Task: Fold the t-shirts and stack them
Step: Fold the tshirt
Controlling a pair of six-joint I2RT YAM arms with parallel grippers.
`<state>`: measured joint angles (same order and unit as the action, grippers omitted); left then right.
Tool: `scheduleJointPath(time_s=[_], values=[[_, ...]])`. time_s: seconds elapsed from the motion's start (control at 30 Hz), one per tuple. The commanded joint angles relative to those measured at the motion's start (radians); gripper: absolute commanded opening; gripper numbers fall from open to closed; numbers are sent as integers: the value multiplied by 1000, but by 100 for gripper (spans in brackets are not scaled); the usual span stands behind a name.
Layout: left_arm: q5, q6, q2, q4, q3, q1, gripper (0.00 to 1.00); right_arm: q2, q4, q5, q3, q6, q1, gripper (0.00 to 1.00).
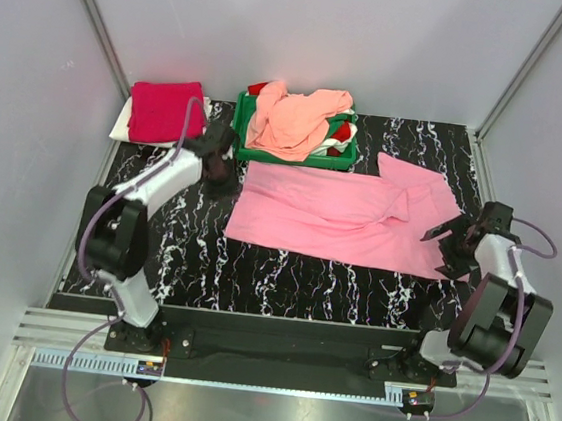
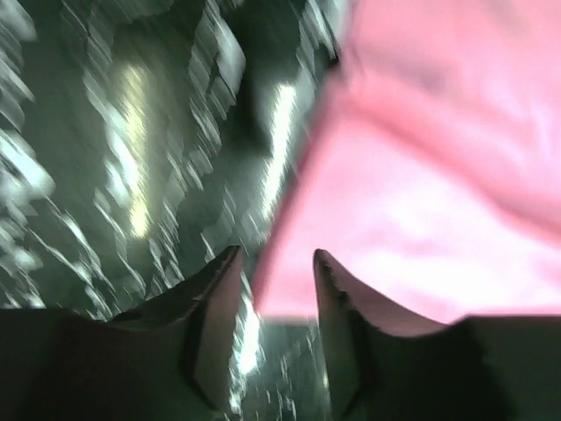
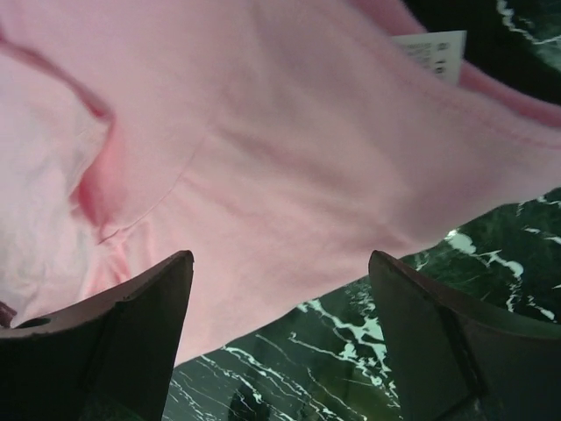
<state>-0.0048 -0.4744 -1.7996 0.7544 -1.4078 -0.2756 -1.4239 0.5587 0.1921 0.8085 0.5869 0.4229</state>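
A bubblegum pink t-shirt (image 1: 331, 211) lies flat across the middle of the black marbled table, one sleeve turned over at its right end. My left gripper (image 1: 223, 172) hangs at the shirt's near left corner. In the blurred left wrist view its jaws (image 2: 277, 254) stand apart, with table and the shirt's pink corner showing between them. My right gripper (image 1: 444, 251) is open wide over the shirt's right edge (image 3: 263, 132), holding nothing. A white neck label (image 3: 429, 53) shows near that edge. A folded crimson t-shirt (image 1: 166, 111) rests on a white one (image 1: 121, 125) at the back left.
A green tray (image 1: 243, 116) at the back centre holds a crumpled peach t-shirt (image 1: 296, 120) and other red and white cloth. Grey walls close in the table on the left, right and back.
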Motion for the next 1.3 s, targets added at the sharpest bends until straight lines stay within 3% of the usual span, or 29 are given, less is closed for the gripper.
scheduleJointPath(time_s=[0.0, 0.07, 0.23, 0.43, 0.67, 0.83, 1.03, 1.27], values=[[35, -65, 140, -118, 162, -86, 46, 95, 49, 15, 67, -22, -61, 89], [84, -96, 151, -199, 259, -120, 47, 102, 18, 47, 57, -1, -116, 88], [140, -122, 71, -276, 308, -146, 47, 8, -80, 84, 23, 19, -173, 87], [111, -139, 22, -233, 352, -151, 44, -102, -101, 18, -3, -18, -173, 87], [63, -214, 221, -222, 585, -152, 43, -107, -102, -66, -101, 19, -173, 90], [77, -259, 431, -207, 757, -154, 44, 17, -62, -68, -127, 51, -173, 91], [20, -218, 564, -79, 692, -154, 50, 117, -11, 21, -48, 67, -173, 88], [72, -202, 617, -136, 719, -155, 53, 76, -63, 102, 53, 99, -191, 74]])
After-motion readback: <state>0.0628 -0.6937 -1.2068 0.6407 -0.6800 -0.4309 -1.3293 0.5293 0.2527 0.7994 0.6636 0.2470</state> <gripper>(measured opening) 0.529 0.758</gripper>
